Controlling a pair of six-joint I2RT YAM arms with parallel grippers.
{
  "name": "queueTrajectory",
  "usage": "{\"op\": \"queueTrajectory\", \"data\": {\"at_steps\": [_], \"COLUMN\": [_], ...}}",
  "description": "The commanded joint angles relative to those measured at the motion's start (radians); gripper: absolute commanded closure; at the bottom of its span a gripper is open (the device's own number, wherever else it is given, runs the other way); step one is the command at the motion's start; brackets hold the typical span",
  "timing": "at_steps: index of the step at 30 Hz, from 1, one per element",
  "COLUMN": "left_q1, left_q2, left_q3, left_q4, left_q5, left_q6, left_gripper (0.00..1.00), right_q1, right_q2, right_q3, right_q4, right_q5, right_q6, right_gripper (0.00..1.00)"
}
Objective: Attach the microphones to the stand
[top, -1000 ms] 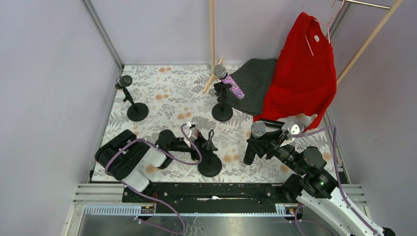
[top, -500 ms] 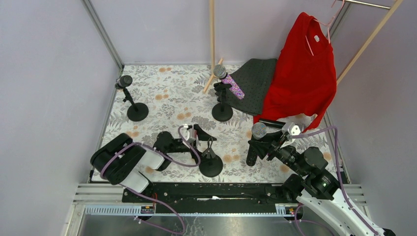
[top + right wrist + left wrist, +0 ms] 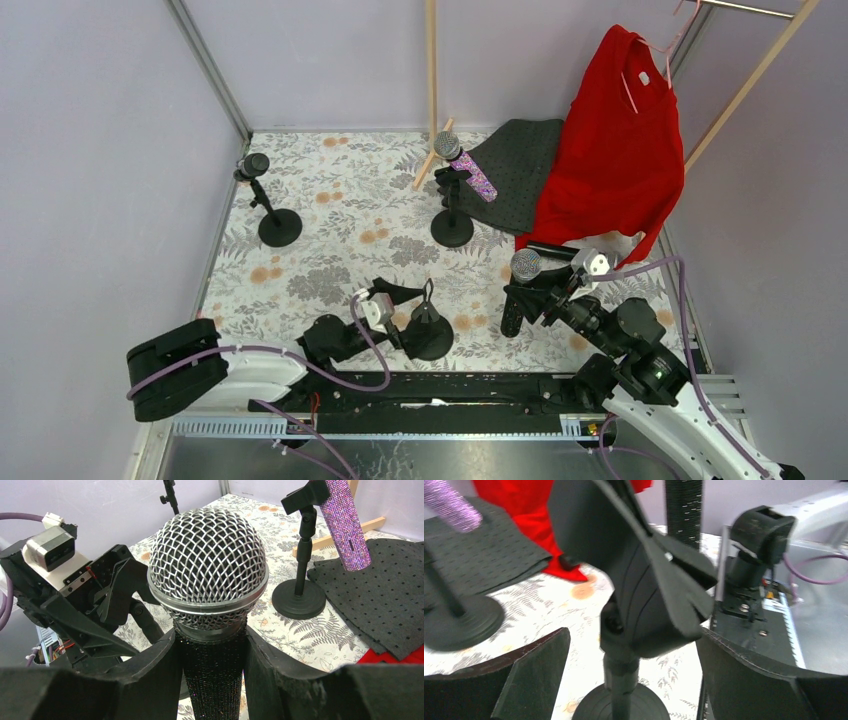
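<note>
Beyond the empty stand (image 3: 430, 340) hung a red shirt (image 3: 620, 140). The left gripper (image 3: 403, 312) lay low, spread wide, facing its clip; the right gripper (image 3: 528, 295) clasped a black microphone (image 3: 525, 265), head up.

Left arm (image 3: 250, 362) and right arm (image 3: 690, 425) alike: white link shells, black rounded joint housings, purple cable (image 3: 20, 516) looped outside from link to link; small green light (image 3: 655, 373) on right arm's lower joint. Matte black wedge fingers (image 3: 754, 680), rough along the edges; white-and-grey block (image 3: 50, 547) at left wrist, thin red wire (image 3: 90, 572) beside it.
</note>
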Motion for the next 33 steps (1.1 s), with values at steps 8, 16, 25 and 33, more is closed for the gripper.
{"op": "queueTrajectory", "data": {"at_steps": [8,16,25,33], "left_q1": [-0.204,-0.335,-0.350,-0.350], "left_q2": [0.259,0.431,0.433,0.414], "left_q3": [0.044,0.101,0.134,0.102], "left_q4": [0.232,0.378,0.377,0.370], "left_q5": [-0.558,-0.811,-0.885,-0.826], "left_q6": [0.032,0.050,0.127,0.084], "left_gripper": [0.14,0.35,0.64,1.00], "right_q1": [0.004,0.004,0.004,0.004], "right_q2": [0.016,-0.001,-0.001,-0.007], "right_q3": [0.006,0.014,0.007,-0.002], "right_q4": [0.090,0.055,0.062,0.058], "right_q5": [-0.015,-0.001,-0.002,0.004], "right_q6": [0.003,-0.006,-0.002,-0.002], "right_gripper": [0.98,0.98,0.99,0.99]}}
